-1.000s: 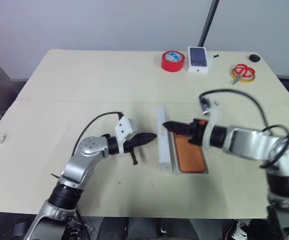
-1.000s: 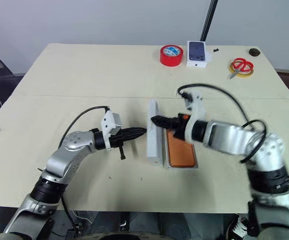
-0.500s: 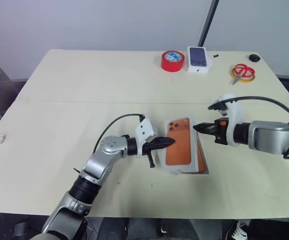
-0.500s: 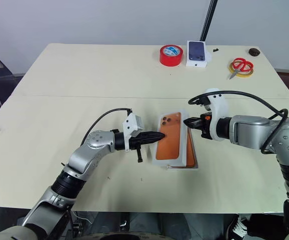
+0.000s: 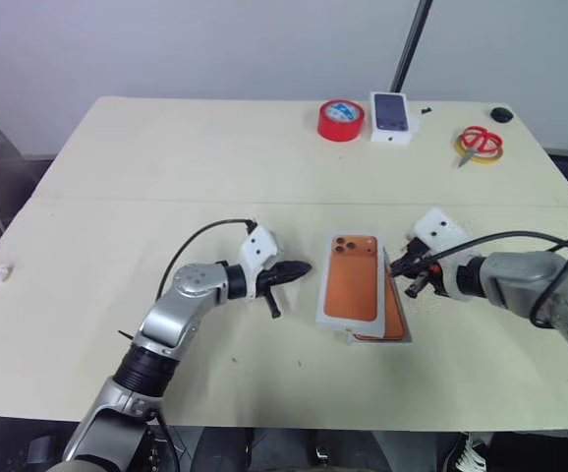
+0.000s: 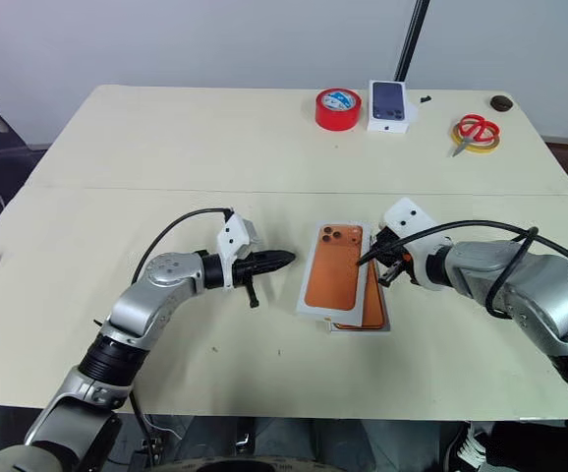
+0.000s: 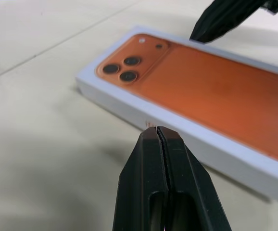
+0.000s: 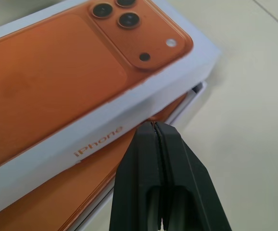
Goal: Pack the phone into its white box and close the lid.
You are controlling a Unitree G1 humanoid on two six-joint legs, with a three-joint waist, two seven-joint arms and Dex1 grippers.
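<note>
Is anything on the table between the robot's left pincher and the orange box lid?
No. Bare table separates the shut left gripper from the lid, seen in the left eye view.

Bare table (image 5: 166,167) around lid (image 5: 351,278)

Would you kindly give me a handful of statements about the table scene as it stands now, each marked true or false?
1. The white lid with the orange phone picture lies askew over the white box, not fully seated. True.
2. The left gripper is clamped on the lid's edge. False: it is shut on nothing, just short of the lid.
3. The right gripper has its fingers wide open. False: they are shut, at the lid's right edge.
4. The red tape roll stands next to a small white carton at the table's far edge. True.
5. The red-handled scissors lie between the two grippers. False: they lie at the far right.
</note>
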